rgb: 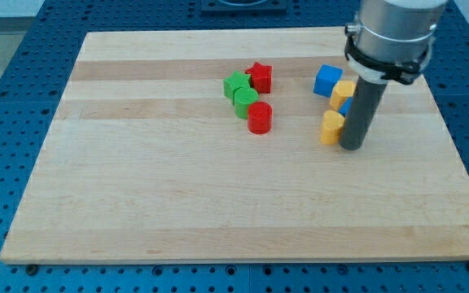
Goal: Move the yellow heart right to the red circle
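Tool tip (352,147) touches yellow heart's (330,127) right side.

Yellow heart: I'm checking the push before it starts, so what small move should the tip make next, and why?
Probably a short slide toward the view's left. My tip sits right against the view's right side of the lower yellow block, which looks like the yellow heart, and the red circle lies to the view's left with bare board between them. A leftward push, angled slightly up the view, should carry it there.

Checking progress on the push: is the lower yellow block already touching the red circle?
No: the lower yellow block sits just to the view's left of my tip, with bare board between it and the red circle.
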Robot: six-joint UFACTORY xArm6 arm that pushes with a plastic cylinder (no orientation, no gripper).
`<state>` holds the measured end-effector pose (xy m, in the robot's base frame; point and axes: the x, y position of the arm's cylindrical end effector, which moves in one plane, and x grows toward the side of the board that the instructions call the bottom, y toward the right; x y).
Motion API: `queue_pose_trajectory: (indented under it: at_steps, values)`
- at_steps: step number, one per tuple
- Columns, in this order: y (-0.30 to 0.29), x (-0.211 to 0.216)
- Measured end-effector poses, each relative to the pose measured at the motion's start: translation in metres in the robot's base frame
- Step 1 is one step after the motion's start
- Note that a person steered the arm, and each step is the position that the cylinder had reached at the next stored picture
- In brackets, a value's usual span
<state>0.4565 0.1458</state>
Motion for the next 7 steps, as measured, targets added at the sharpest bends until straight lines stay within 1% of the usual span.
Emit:
queue_pose_trajectory:
  at_steps: [3, 5, 7]
  values:
    - [-0.031, -0.025]
    - [-0.045, -0.025]
    - [-0.052, -0.034]
